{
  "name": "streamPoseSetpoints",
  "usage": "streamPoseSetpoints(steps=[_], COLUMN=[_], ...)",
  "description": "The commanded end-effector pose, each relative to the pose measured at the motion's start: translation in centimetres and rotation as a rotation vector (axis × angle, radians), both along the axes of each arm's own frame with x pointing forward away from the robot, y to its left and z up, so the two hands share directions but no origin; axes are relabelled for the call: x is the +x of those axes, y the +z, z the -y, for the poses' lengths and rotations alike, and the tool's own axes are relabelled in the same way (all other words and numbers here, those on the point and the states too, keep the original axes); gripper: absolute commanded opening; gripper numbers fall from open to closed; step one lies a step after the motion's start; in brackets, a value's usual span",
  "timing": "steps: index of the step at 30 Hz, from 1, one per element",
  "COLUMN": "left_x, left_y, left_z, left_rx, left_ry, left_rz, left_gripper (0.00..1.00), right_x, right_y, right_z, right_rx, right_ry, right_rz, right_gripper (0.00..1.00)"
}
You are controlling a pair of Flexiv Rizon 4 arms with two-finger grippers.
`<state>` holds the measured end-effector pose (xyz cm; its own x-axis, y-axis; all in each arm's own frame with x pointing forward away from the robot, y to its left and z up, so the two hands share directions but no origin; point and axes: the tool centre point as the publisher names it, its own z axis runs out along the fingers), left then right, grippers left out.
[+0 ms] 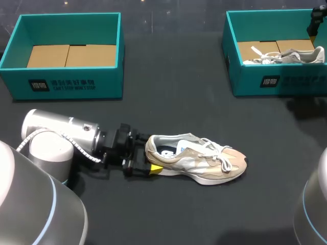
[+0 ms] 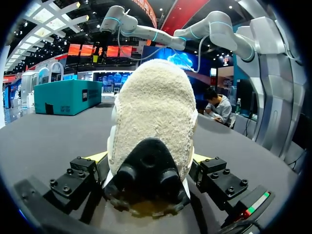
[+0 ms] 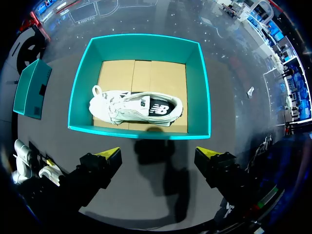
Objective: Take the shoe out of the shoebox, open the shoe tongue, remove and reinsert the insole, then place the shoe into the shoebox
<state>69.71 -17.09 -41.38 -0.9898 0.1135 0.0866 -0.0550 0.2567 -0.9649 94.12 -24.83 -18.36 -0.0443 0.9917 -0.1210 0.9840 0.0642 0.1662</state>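
Observation:
A beige and white shoe (image 1: pixel 196 158) lies on its sole on the dark table, toe to the right. My left gripper (image 1: pixel 150 158) is at its heel, low over the table. In the left wrist view the fuzzy heel (image 2: pixel 153 117) fills the gap between the spread fingers of the left gripper (image 2: pixel 148 158), which is open. My right gripper (image 3: pixel 158 158) hangs open high above the near wall of the right teal shoebox (image 3: pixel 139 132), nothing between its fingers. Only a dark bit of the right gripper (image 1: pixel 318 20) shows in the head view.
A white and grey shoe (image 1: pixel 286 56) lies inside the right shoebox (image 1: pixel 276 81) on its cardboard floor; this second shoe (image 3: pixel 136 108) points to the left. A second teal shoebox (image 1: pixel 61 87) stands at the back left, holding only cardboard.

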Motion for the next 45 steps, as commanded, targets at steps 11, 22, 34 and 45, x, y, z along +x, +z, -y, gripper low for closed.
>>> streamPoseSetpoints(steps=[11, 22, 34, 45], left_x=[-0.1, -0.2, -0.3, -0.2], left_y=[-0.2, -0.6, -0.4, -0.6], left_z=[1.3, 1.7, 1.4, 1.3], left_rx=[-0.009, 0.010, 0.004, 0.006], left_ry=[-0.010, 0.018, 0.037, 0.063], left_rz=[-0.003, 0.006, 0.019, 0.009], left_gripper=[1.00, 0.00, 0.00, 0.00], right_x=[-0.1, -0.1, -0.1, -0.1], right_y=[0.0, 0.0, 0.0, 0.0], right_z=[0.0, 0.0, 0.0, 0.0], right_rx=[-0.001, -0.001, -0.001, -0.001], right_ry=[-0.001, -0.001, -0.001, -0.001], right_rz=[0.001, 0.001, 0.001, 0.001], right_gripper=[1.00, 1.00, 1.00, 1.00])
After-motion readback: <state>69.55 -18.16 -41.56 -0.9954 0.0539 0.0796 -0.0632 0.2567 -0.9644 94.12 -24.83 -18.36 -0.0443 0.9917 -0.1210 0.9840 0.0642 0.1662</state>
